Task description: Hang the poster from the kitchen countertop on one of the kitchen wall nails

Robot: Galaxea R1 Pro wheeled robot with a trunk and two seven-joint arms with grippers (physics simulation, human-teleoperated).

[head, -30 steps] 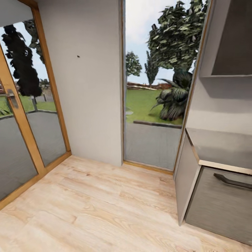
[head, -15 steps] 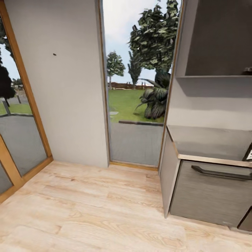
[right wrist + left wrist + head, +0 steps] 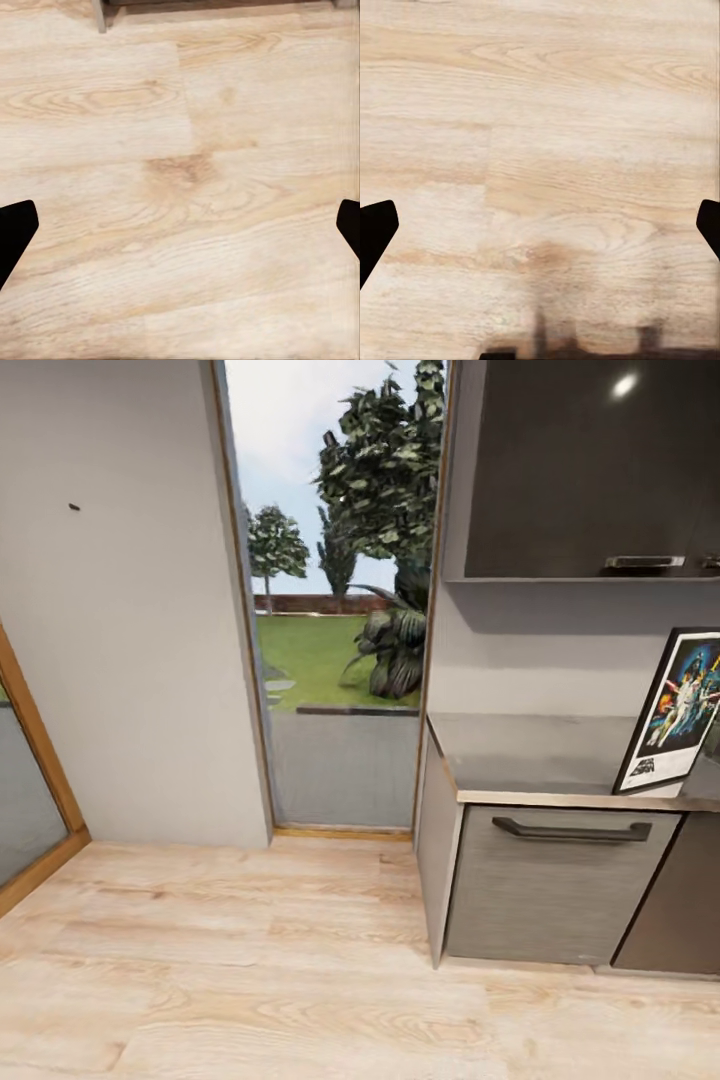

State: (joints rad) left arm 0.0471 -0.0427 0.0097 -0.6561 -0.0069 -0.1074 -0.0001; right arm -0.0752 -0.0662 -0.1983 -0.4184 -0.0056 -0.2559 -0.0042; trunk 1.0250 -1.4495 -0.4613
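Poster (image 3: 672, 710) stands upright on kitchen countertop (image 3: 520, 755), long axis vertical, at far right of head view. Both grippers w/ fingers apart, empty, aimed at wood floor (image 3: 540, 150); right arm judged nearer

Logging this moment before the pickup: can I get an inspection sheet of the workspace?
Surface: grey kitchen countertop over a handled drawer.
Job's things: poster upright at the countertop's right; wall nail on the off-white wall.
Clutter: nothing seen.
Grippers: left end effector and right end effector open, over wooden floor.
Cables: nothing seen.
Surroundings: glass door onto a garden, dark upper cabinet.
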